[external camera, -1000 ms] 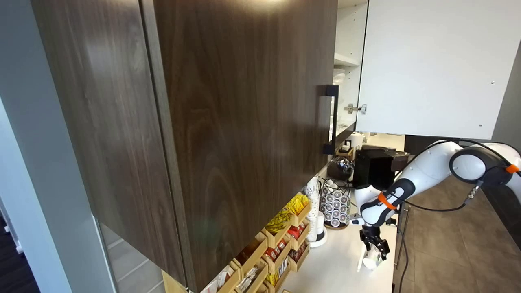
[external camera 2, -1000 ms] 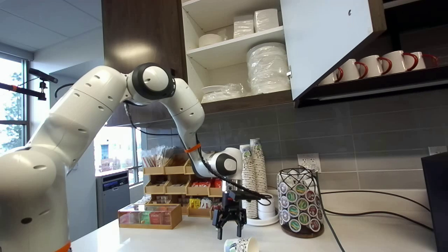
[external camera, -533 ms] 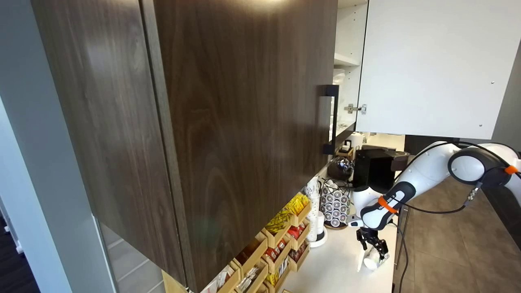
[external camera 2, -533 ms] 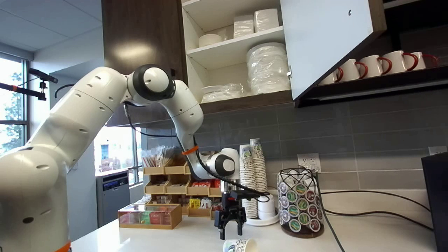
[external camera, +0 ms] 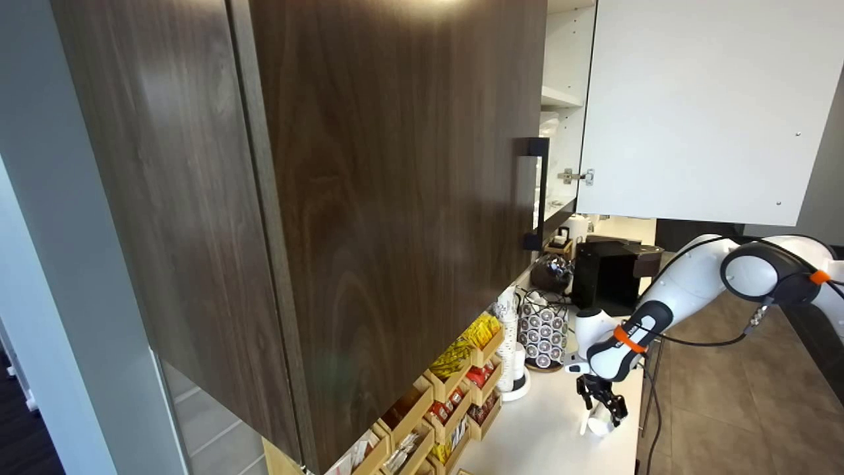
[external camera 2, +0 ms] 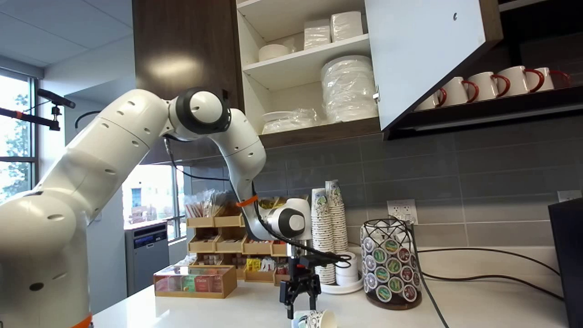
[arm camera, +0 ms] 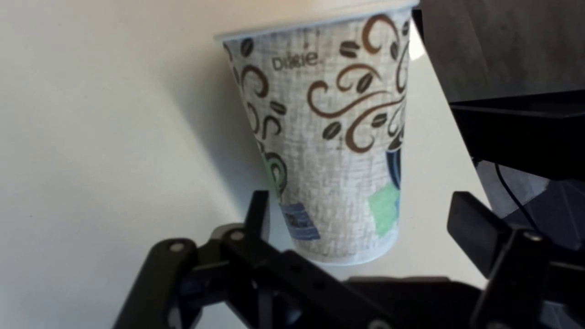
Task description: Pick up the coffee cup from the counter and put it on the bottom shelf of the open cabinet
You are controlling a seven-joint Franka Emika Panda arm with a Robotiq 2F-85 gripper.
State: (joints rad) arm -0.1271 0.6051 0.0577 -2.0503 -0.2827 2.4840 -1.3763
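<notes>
The coffee cup, a paper cup with brown swirls, lies on its side on the whitish counter [external camera: 541,439]. The cup shows in both exterior views [external camera: 600,423] [external camera 2: 314,319] and large in the wrist view [arm camera: 329,137]. My gripper [arm camera: 365,217] is open, its fingers on either side of the cup's narrow base end, with a gap on both sides, wider on the right. In the exterior views the gripper [external camera: 603,410] [external camera 2: 301,310] is just above the cup. The open cabinet [external camera 2: 296,100] is high above, its bottom shelf [external camera 2: 321,130] holding wrapped plates.
Stacked paper cups [external camera 2: 322,223], a pod canister [external camera 2: 391,269], a tea box [external camera 2: 196,281] and wooden snack bins [external camera 2: 230,246] stand along the counter. A black appliance [external camera: 603,277] is farther along. The cabinet's open door [external camera 2: 419,50] juts out; mugs [external camera 2: 483,86] sit beside it.
The gripper has come down a little toward the cup, with a slight sideways shift, and stays open. The cup lies in about the same place.
</notes>
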